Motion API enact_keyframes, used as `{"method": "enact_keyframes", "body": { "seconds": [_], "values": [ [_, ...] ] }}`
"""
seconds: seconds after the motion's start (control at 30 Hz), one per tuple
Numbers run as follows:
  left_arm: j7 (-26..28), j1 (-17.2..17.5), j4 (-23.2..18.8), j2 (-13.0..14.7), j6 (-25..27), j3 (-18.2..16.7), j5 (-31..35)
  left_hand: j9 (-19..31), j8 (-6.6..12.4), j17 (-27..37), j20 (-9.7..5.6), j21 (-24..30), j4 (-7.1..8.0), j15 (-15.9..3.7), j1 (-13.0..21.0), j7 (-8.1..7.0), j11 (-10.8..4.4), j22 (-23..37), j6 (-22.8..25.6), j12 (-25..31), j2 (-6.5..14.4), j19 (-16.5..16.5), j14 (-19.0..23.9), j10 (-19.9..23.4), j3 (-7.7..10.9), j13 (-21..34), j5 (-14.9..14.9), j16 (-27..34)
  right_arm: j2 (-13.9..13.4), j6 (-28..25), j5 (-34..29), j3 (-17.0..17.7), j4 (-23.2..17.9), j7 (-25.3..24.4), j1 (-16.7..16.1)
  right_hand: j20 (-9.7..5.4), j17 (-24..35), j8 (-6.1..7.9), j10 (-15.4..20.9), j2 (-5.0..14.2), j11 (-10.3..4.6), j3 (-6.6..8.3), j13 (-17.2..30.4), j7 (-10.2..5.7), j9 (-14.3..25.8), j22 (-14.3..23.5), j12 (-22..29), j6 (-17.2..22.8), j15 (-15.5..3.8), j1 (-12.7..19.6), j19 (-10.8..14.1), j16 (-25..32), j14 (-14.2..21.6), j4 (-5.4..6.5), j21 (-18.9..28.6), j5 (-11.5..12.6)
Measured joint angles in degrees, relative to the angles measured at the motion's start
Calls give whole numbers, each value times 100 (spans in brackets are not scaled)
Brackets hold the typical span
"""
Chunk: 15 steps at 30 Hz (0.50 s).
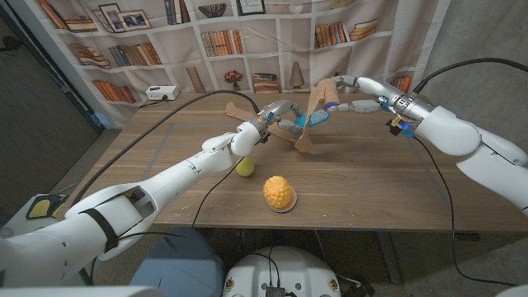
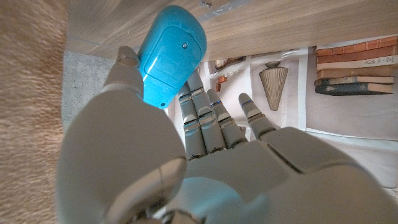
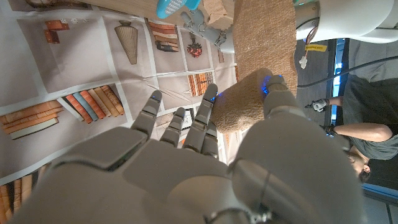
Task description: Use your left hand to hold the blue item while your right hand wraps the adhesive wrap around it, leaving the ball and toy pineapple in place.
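Note:
The blue item (image 1: 318, 118) is held up above the table's middle, gripped by my left hand (image 1: 276, 115); in the left wrist view its rounded blue end (image 2: 171, 53) sticks out between thumb and fingers. A tan adhesive wrap (image 1: 312, 124) runs across the blue item, its lower end hanging toward the table. My right hand (image 1: 346, 86) pinches the wrap's upper part, seen as a tan band (image 3: 249, 102) between thumb and fingers. The yellow-green ball (image 1: 245, 167) and the orange toy pineapple (image 1: 280, 193) sit on the table in front of my left forearm.
Another tan strip (image 1: 235, 110) pokes out behind my left hand. A black cable (image 1: 165, 132) crosses the wooden table (image 1: 371, 190). A white box (image 1: 162, 93) sits at the far left corner. A person (image 3: 367, 124) is seated off to one side in the right wrist view.

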Motion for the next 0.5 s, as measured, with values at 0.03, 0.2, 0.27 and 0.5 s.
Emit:
{"method": "enact_keyframes", "body": {
  "seconds": [0.03, 0.2, 0.27, 0.5],
  "values": [
    [-2, 4, -4, 3, -3, -2, 1, 0, 0, 0, 0, 0, 0, 0, 0, 0, 0, 0, 0, -1, 0, 0, 0, 0, 0, 0, 0, 0, -7, -4, 45, -46, 45, -21, 63, 0, 0, 0, -11, 0, 11, 0, 0, 0, 0, 0, 0, 0, 0, 0, 0, 0, 0, 0, 0, 0],
    [-9, 7, -9, 7, -21, -11, 5, 1, 0, 0, 0, 0, 0, 1, 1, 0, 0, 0, 0, -33, -1, 0, 1, 0, 0, 0, -1, 23, -9, -5, 235, -274, 298, -89, 360, 0, -1, -17, -12, 2, 29, -17, 4, 0, 14, 0, -22, 0, 0, -2, 0, 0, 0, 18, 0, -21],
    [-11, 7, -10, 7, -28, -12, 12, 2, 0, 0, 0, 0, 0, 1, 0, -1, 0, 0, -1, -40, 0, 0, 1, 0, 0, 0, -2, 23, -5, -2, 274, -347, 366, -110, 451, 0, 0, -19, -12, 3, 29, -24, 23, 0, 14, 0, -30, 0, 0, -3, 0, 0, 0, 24, 0, -21],
    [-24, -1, -1, 1, -65, -13, 30, 5, 0, 0, 0, 0, 24, -21, -7, -22, -52, 0, -21, -85, 8, 0, 40, 9, -24, -4, -4, 23, 27, 42, 392, -646, 656, -189, 814, 0, -1, -32, -12, 17, 29, -24, 28, 0, 14, 0, -44, 0, 0, -17, 0, 0, 0, 24, 0, -21]
  ]
}}
